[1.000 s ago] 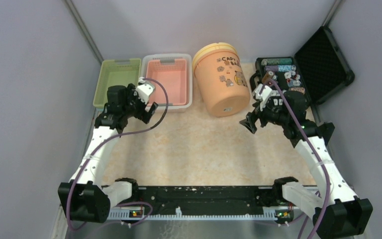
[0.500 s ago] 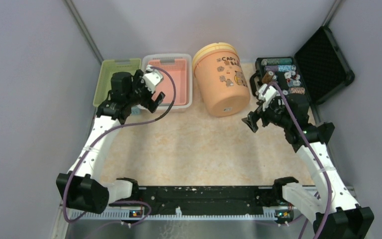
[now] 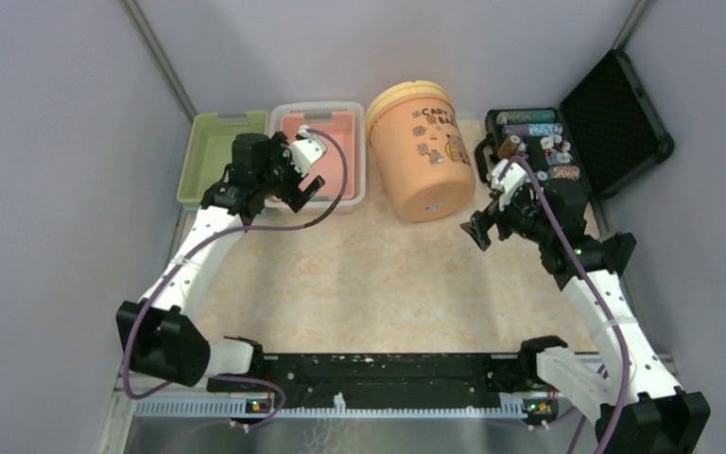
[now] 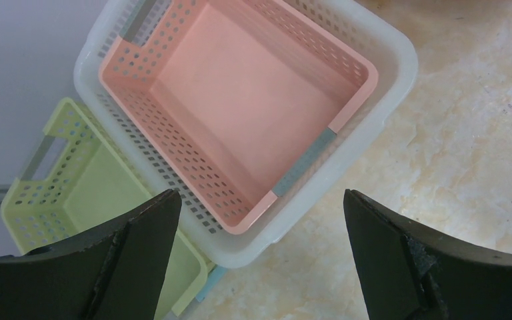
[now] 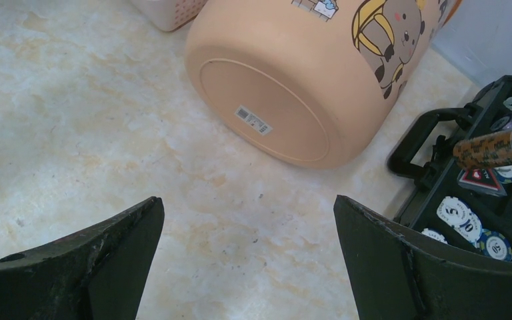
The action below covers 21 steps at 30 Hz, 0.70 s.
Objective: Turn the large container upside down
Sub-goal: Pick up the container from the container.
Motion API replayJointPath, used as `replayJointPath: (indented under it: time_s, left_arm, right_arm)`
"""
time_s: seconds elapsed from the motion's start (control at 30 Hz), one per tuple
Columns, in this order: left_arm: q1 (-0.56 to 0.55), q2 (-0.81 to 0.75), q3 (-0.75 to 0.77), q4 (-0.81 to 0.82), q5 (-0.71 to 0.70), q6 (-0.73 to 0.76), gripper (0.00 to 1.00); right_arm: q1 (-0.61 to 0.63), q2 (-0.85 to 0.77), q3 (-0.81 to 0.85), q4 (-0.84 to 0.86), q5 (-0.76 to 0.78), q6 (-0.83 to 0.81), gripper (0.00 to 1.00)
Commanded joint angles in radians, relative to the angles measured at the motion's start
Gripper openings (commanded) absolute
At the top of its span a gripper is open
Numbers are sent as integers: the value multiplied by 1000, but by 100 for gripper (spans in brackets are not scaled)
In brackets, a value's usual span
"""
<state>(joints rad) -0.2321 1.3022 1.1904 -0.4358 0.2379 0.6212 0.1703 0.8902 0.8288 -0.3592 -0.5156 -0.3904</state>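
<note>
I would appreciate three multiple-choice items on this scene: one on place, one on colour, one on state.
1. Where is the open black case?
A. right of the orange bucket
B. at the near left corner
C. between the arm bases

2. What colour is the leftmost basket?
A. pink
B. green
C. purple

3. How do the grippers stand?
A. both open, empty
B. left shut on a basket
C. right shut on the bucket

Answers: 1 A, the case lies just right of the bucket; 2 B, its mesh walls are green; 3 A, the left gripper and right gripper show wide jaws with nothing between.
</note>
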Motion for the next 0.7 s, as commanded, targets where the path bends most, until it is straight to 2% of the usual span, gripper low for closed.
replayJointPath:
  time_s: [0.0,0.13,0.3,0.5,0.67]
  left_arm:
    - [-15,77,86,71,60,-12,99]
    - [-19,173,199,149,186,-103,99]
    - [-21,370,409,201,299,-216,99]
    - [-23,603,667,223,368,-341,99]
    - [-23,762,816,238,440,-421,99]
  right_arm:
    - [8,-11,-5,50,18,5,99]
    - [8,-11,-10,58,44,2,99]
    - [5,-8,-10,65,66,5,99]
    - [4,8,14,60,79,16,99]
    - [3,23,61,38,51,16,99]
